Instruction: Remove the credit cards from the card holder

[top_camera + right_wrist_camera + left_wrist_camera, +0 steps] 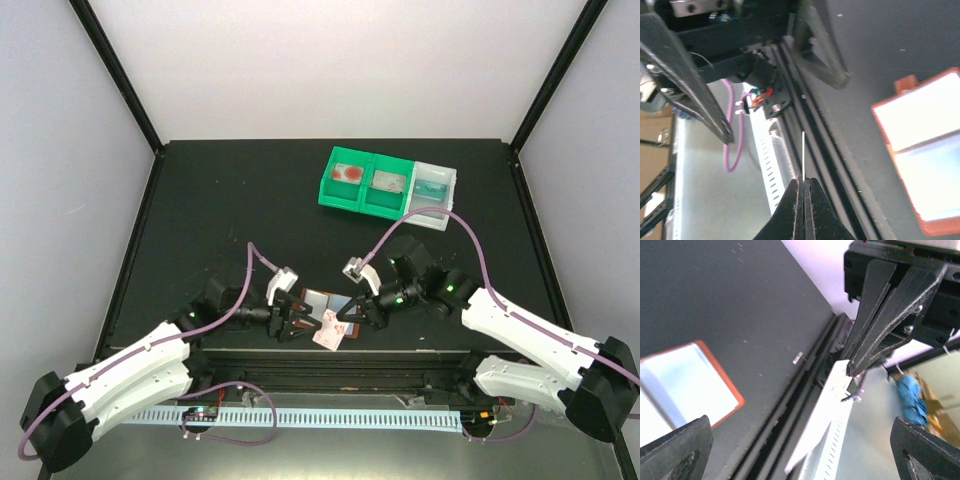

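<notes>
At the near edge of the black table (200, 200), the right gripper (803, 184) was clenched on one credit card (803, 150), seen edge-on; the left gripper (288, 322) stood released and empty. Just beyond, the card holder (322, 300) lay open, its pale pockets probably not yet emptied. Farther back sat green and white bins (385, 185), then white walls (350, 60).

Card holder (687, 385) unfolded on black table (740, 295), beside wide-spread left gripper (800, 442); right gripper (855, 371) pinched together, upper right.
</notes>
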You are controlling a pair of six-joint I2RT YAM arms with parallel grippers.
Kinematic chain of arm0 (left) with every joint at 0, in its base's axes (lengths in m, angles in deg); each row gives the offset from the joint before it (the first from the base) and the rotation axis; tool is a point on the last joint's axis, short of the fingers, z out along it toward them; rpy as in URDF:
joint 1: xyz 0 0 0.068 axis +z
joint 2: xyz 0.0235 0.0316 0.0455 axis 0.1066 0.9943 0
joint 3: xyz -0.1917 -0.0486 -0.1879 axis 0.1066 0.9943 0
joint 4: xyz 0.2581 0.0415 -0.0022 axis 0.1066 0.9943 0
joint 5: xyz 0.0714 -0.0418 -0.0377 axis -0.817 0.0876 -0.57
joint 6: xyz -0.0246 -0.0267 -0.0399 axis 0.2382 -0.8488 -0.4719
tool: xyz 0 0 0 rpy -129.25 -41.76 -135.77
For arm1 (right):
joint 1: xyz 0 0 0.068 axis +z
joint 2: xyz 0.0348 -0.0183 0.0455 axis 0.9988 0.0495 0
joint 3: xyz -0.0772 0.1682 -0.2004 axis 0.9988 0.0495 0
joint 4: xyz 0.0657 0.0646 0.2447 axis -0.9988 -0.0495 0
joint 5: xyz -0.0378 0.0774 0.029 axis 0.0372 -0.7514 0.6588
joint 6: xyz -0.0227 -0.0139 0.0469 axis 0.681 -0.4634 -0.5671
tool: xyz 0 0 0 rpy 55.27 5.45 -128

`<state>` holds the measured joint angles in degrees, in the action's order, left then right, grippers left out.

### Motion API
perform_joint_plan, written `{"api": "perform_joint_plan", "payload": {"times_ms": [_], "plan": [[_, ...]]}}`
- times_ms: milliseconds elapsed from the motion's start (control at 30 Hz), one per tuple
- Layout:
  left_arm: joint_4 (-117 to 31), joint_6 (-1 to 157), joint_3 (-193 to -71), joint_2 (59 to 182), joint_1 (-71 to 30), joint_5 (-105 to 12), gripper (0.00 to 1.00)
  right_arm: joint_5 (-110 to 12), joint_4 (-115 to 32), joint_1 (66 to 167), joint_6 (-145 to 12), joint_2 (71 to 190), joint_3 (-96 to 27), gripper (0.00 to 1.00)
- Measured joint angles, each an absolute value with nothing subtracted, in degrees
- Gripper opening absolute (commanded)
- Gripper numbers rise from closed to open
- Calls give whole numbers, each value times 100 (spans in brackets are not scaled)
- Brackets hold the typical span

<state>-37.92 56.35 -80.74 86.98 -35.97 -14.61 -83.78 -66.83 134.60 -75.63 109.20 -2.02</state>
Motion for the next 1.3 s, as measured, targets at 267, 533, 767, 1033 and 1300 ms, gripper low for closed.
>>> {"api": "perform_joint_plan", "payload": {"times_ms": [267, 533, 767, 1033, 1300], "plan": [[-2979, 5626, -8175, 8288, -3597, -2777, 99, -7261, -6880, 12864, -7933, 10856, -263, 1], [-2688, 5473, -8188, 8587, -3594, -3852, 99, -6107, -6539, 12005, -8523, 10858, -501, 1], [-2679, 5421, -8188, 9507, -3594, -4320, 99, -5377, -6213, 11240, -8754, 11425, -1019, 1], [-2771, 5443, -8188, 9894, -3594, -4479, 99, -4501, -5665, 10719, -9084, 12362, -1642, 1], [-3208, 5462, -8004, 9671, -3588, -4210, 99, -3996, -5011, 10486, -9487, 13403, -2022, 1]]}}
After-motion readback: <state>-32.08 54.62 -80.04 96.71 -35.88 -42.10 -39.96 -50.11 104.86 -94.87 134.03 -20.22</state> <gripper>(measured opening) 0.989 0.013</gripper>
